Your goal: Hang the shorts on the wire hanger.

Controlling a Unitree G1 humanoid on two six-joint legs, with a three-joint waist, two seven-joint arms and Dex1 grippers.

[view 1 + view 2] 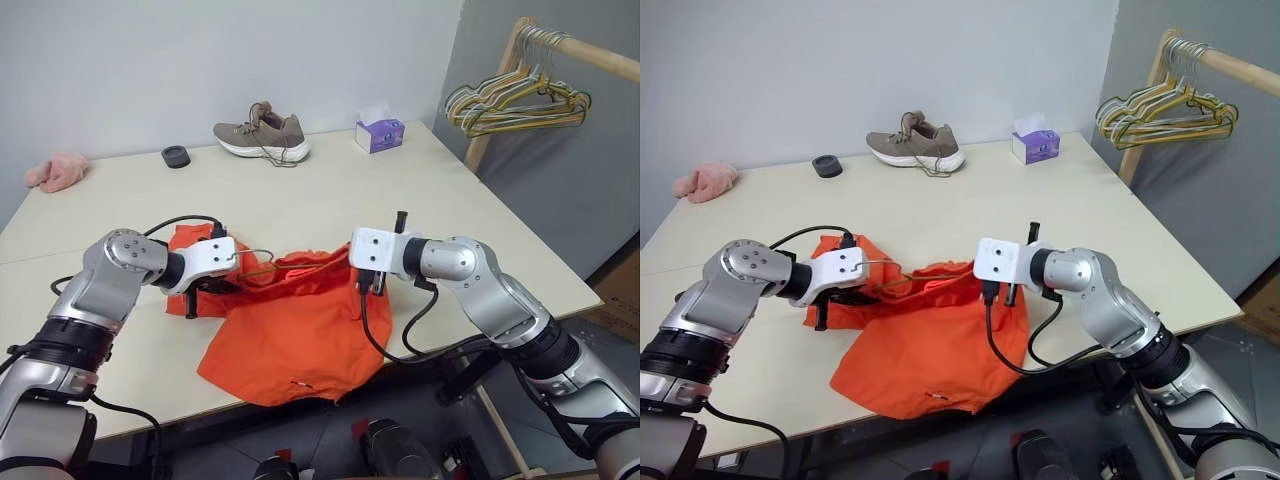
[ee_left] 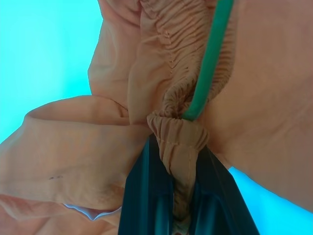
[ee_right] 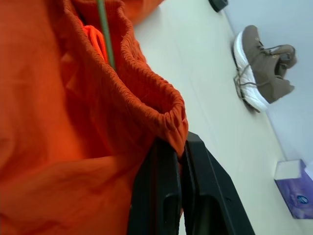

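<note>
At centre frame, the shorts (image 1: 300,330) hung stretched between the left gripper (image 2: 185,161) and right gripper (image 3: 182,147), both clamped on the waistband, the wire hanger (image 2: 208,63) inside.

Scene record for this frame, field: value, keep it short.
left gripper: shut on waistband of the shorts
right gripper: shut on waistband, other side
wire hanger: wire runs inside the waistband opening
shorts: partly lifted, rest draped over table edge
far side: shoe, tissue box, pink cloth
rack: bunch of hangers
</note>
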